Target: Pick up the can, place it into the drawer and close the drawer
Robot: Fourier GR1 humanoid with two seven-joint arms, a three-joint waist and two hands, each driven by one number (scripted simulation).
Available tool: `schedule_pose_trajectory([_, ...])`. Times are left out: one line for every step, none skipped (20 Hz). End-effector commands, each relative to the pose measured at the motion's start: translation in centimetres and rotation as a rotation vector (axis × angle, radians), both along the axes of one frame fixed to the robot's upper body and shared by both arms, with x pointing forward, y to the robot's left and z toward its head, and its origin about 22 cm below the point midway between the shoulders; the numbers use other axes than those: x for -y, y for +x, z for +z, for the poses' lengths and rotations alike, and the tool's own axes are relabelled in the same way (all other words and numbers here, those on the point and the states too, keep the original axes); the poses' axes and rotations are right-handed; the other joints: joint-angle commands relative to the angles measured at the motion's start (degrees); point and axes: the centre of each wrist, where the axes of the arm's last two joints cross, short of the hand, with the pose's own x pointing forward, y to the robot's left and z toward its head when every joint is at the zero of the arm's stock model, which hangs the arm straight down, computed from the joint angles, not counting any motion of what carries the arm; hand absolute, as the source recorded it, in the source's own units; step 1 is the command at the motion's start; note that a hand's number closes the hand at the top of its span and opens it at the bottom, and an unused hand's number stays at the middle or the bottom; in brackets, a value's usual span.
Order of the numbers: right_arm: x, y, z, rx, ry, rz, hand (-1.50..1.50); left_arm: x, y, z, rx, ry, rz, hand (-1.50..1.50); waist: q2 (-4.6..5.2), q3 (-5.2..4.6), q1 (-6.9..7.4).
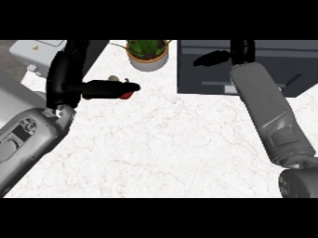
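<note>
White marble table (168,148) w/ faint veins fills most of the head view, seen from steeply above. At top right sits a dark grey drawer unit (285,69), its front facing the table, w/ a pale handle strip low on that front. At top centre, a potted plant (147,53): green leaves in a tan pot set in a pale round base. At top left, a light grey box-like appliance (35,51) w/ a small yellow mark on top.

Left arm comes in from the lower left, grey forearm then black wrist rising toward the top. Left hand (107,88) points up toward the top edge, thumb sticking out to the right over the can (126,94); only a bit of red shows under the thumb tip, plus a pale end above the thumb. Hand and can are over the table, left of the plant and well apart from the drawer unit. Cannot tell if the can touches the table.

Right arm runs from the lower right up to the drawer unit. Right hand (213,58) is black, over the unit's left part, thumb sticking out to the left; fingers run off the top, so cannot tell if clenched or released.
</note>
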Motion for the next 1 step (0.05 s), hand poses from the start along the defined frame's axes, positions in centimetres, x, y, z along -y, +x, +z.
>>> schedule_pose_trajectory([-0.22,0.51,1.59,0.037,0.135,0.029,-1.50,-0.59,0.15,1.51,0.015,-0.005,0.010,-1.50,-0.46,-0.22,0.27])
